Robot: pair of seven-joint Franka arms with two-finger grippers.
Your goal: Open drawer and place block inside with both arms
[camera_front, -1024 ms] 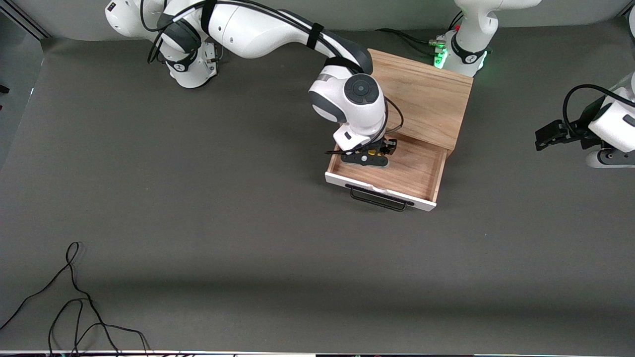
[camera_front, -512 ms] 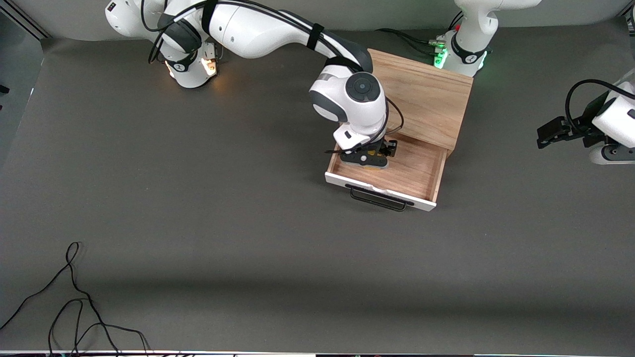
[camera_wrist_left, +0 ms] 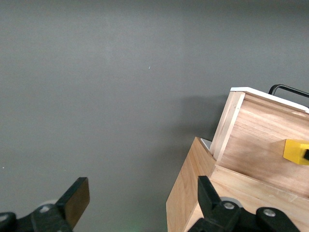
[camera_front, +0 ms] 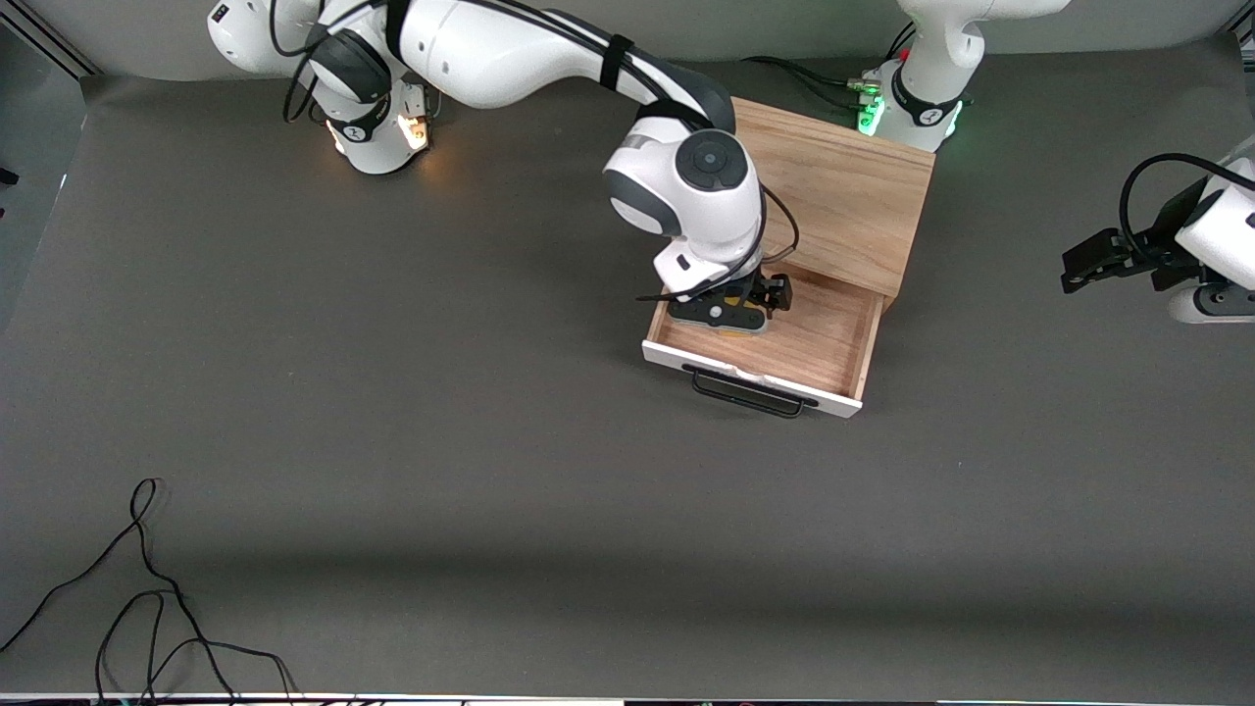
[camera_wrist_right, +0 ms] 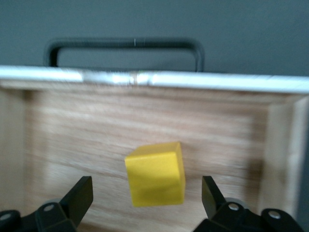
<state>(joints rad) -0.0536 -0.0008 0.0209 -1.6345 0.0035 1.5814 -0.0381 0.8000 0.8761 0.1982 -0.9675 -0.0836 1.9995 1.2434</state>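
The drawer (camera_front: 819, 343) of the light oak cabinet (camera_front: 833, 186) stands pulled out, its white front and black handle (camera_front: 750, 397) toward the front camera. The yellow block (camera_wrist_right: 155, 174) rests on the drawer's wood floor, free of both fingers. My right gripper (camera_wrist_right: 146, 195) hangs open just above it, one finger on each side with a gap. In the front view the block (camera_front: 748, 317) peeks out from under the right gripper (camera_front: 730, 314). My left gripper (camera_wrist_left: 142, 198) is open and holds nothing, over the table beside the cabinet; its view shows the drawer's side (camera_wrist_left: 260, 140) and the block (camera_wrist_left: 295, 151).
The left gripper (camera_front: 1083, 265) waits at the left arm's end of the table, well off the cabinet. A loose black cable (camera_front: 147, 588) lies near the front corner at the right arm's end. Dark grey tabletop (camera_front: 490, 441) surrounds the cabinet.
The right gripper has opened and let go of the block, which now lies in the drawer. The right hand has lifted slightly. The left arm has barely shifted.
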